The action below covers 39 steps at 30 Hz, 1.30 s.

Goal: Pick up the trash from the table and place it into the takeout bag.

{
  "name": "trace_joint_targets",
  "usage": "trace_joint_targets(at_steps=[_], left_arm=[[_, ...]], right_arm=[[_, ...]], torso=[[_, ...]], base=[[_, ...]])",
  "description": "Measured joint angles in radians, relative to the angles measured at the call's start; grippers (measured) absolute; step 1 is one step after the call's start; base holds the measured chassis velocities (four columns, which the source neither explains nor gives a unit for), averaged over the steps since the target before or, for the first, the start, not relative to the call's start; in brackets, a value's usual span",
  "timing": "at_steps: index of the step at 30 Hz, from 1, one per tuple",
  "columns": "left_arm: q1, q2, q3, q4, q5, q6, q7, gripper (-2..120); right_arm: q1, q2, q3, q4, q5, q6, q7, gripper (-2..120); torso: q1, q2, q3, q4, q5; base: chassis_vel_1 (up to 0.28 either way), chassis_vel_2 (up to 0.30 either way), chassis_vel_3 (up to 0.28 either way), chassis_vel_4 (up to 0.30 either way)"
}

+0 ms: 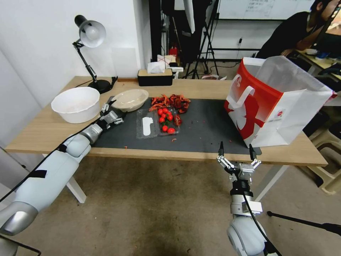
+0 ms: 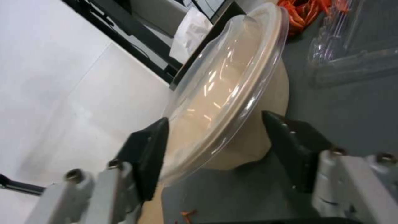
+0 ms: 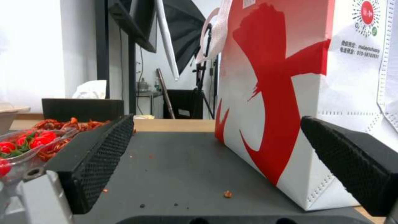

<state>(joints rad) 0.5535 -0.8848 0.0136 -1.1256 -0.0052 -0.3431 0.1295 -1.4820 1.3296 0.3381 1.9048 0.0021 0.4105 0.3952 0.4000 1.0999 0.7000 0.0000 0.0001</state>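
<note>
A beige shallow bowl (image 1: pixel 130 99) with a clear lid sits at the dark mat's (image 1: pixel 206 124) far left corner on the table (image 1: pixel 42 131). My left gripper (image 1: pixel 109 104) reaches to its near rim. In the left wrist view the bowl (image 2: pixel 232 77) lies between the black fingers (image 2: pixel 145 155), and the gripper (image 2: pixel 215 118) is open around the rim. The red-and-white takeout bag (image 1: pixel 277 103) stands open at the right. My right gripper (image 1: pixel 236 147) hovers open at the table's front edge, the bag's corner (image 3: pixel 290 77) just ahead of it (image 3: pixel 215 124).
A clear clamshell of cherry tomatoes (image 1: pixel 167 119) with its flat lid (image 1: pixel 146 124) and a pile of red shells (image 1: pixel 172 101) lie mid-mat. A large white bowl (image 1: pixel 76 104), a desk lamp (image 1: pixel 90 35) and a black tissue box (image 1: pixel 155 76) stand behind.
</note>
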Motion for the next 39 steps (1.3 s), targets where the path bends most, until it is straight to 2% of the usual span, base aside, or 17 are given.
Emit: trace_joint_targets(at_steps=[1, 4, 5, 7, 8, 9, 11, 13, 14, 16, 29, 39], left_arm=[[0.000, 0.000, 0.000, 0.000, 0.000, 0.000, 0.000, 59], [0.006, 0.008, -0.001, -0.002, -0.001, 0.000, 0.001, 45], [0.006, 0.008, -0.001, -0.002, -0.001, 0.000, 0.001, 45], [0.008, 0.014, -0.003, -0.002, -0.002, 0.000, 0.005, 33], [0.008, 0.014, -0.003, -0.002, -0.002, 0.000, 0.005, 33], [0.008, 0.015, -0.003, -0.001, -0.002, 0.000, 0.006, 27], [0.008, 0.017, -0.004, 0.001, -0.001, -0.001, 0.006, 23], [0.007, 0.018, -0.005, 0.003, 0.001, -0.003, 0.007, 10], [0.007, 0.018, -0.005, 0.003, 0.001, -0.003, 0.007, 10], [0.007, 0.018, -0.006, 0.005, 0.005, -0.004, 0.008, 1], [-0.005, 0.008, -0.009, 0.017, 0.018, -0.035, 0.005, 0], [-0.030, 0.009, 0.005, -0.035, -0.043, -0.051, 0.005, 0]], right_arm=[[0.000, 0.000, 0.000, 0.000, 0.000, 0.000, 0.000, 100], [0.000, 0.001, -0.001, 0.000, 0.000, 0.000, 0.000, 100], [0.000, 0.001, -0.001, 0.000, 0.000, 0.000, 0.000, 100], [-0.001, 0.001, -0.002, 0.000, 0.000, 0.001, 0.000, 100], [-0.001, 0.001, -0.002, 0.000, 0.000, 0.001, 0.000, 100], [-0.002, 0.001, -0.003, 0.000, 0.000, 0.002, 0.000, 100], [-0.003, 0.002, -0.003, 0.000, -0.001, 0.002, 0.000, 100], [-0.004, 0.002, -0.003, 0.000, -0.001, 0.004, 0.000, 100], [-0.004, 0.002, -0.003, 0.000, -0.001, 0.004, 0.000, 100], [-0.005, 0.002, -0.003, 0.000, -0.002, 0.006, 0.001, 100], [-0.009, 0.007, -0.002, -0.004, -0.005, 0.013, 0.003, 100], [-0.009, 0.007, 0.000, -0.005, -0.005, 0.014, 0.004, 100]], torso=[[0.000, 0.000, 0.000, 0.0000, 0.0000], [0.000, 0.000, 0.000, 0.0000, -0.0003], [0.000, 0.000, 0.000, 0.0000, -0.0003], [0.000, 0.000, 0.000, 0.0001, -0.0002], [0.000, 0.000, 0.000, 0.0001, -0.0002], [0.000, 0.000, 0.000, 0.0000, -0.0001], [0.000, 0.000, 0.000, 0.0000, -0.0002], [0.000, 0.000, 0.000, 0.0001, -0.0002], [0.000, 0.000, 0.000, 0.0001, -0.0002], [0.000, 0.000, 0.000, -0.0001, -0.0002], [0.000, 0.000, 0.000, -0.0001, -0.0002], [0.000, 0.000, 0.000, 0.0001, -0.0001]], base=[[0.000, 0.000, 0.000, 0.000], [0.000, 0.000, 0.000, 0.000], [0.000, 0.000, 0.000, 0.000], [0.000, 0.000, 0.000, 0.000], [0.000, 0.000, 0.000, 0.000], [0.000, 0.000, 0.000, 0.000], [0.000, 0.000, 0.000, 0.000], [0.000, 0.000, 0.000, 0.000], [0.000, 0.000, 0.000, 0.000], [0.000, 0.000, 0.000, 0.000], [0.000, 0.000, 0.000, 0.000], [0.000, 0.000, 0.000, 0.000]])
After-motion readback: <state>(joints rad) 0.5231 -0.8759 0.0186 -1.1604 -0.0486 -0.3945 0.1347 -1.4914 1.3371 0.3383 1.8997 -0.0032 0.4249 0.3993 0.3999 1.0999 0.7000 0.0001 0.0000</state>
